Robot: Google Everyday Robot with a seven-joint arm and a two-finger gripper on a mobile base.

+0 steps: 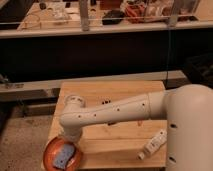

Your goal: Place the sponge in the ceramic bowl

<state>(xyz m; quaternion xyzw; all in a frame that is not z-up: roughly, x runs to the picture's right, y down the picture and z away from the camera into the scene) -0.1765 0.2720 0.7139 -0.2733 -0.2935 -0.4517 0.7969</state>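
Pale blue-grey sponge (62, 158) lies flat in orange-red ceramic bowl (47, 154); pincer (68, 142) above, grip unclear.

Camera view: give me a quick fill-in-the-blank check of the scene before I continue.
The pale blue-grey flat sponge lies ____ the glossy orange-red ceramic bowl. The gripper is right above the ____. The white elongated bottle lies on the wooden ____, away from the arm's tip. Missing words: inside; bowl; table.

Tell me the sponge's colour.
Pale blue-grey, camera view; sponge lies in the ceramic bowl, tool hidden behind the arm.
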